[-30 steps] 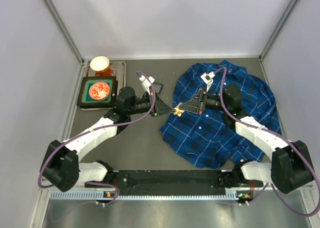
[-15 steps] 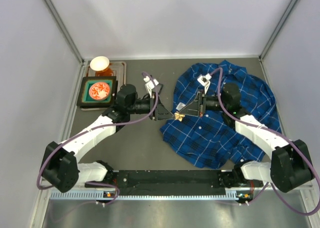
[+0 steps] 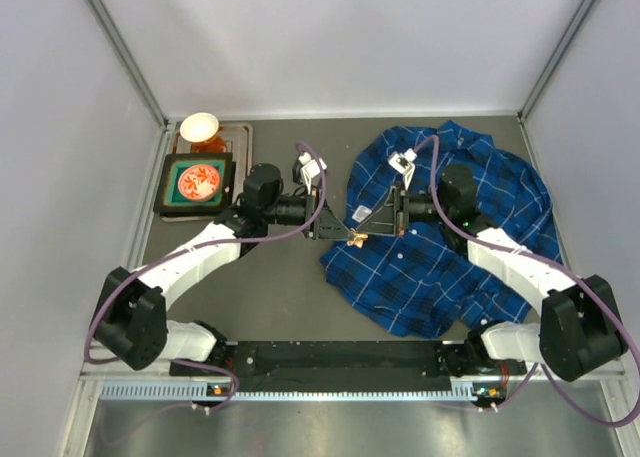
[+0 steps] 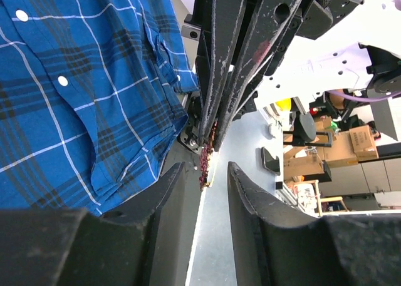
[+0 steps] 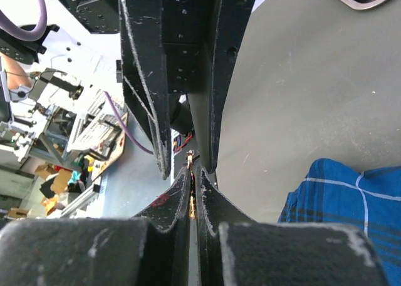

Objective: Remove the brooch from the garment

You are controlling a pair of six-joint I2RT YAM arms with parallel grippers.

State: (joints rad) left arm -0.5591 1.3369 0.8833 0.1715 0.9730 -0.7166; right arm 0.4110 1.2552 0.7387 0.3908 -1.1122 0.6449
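Observation:
The garment [image 3: 440, 247], a dark-blue plaid shirt, lies spread on the right half of the table; it also shows in the left wrist view [image 4: 75, 98] and the right wrist view [image 5: 351, 198]. My right gripper [image 3: 360, 231] is shut on the brooch [image 3: 354, 240], a tiny reddish-gold pin, at the shirt's left edge. In the right wrist view the brooch [image 5: 190, 156] sticks out past my closed right gripper [image 5: 193, 171]. My left gripper [image 3: 341, 233] is open and faces it tip to tip. In the left wrist view the brooch [image 4: 203, 176] sits just beyond my left gripper [image 4: 205, 167], level with the gap.
At the back left a metal tray [image 3: 238, 129] holds a white bowl [image 3: 199, 127]. In front of it stands a dark square box [image 3: 168, 199] with a red item inside. Side walls close in the table on the left and right.
My left gripper has moved slightly toward the front, closing up to the brooch held by the right gripper. The right gripper has shifted slightly toward the front with the brooch.

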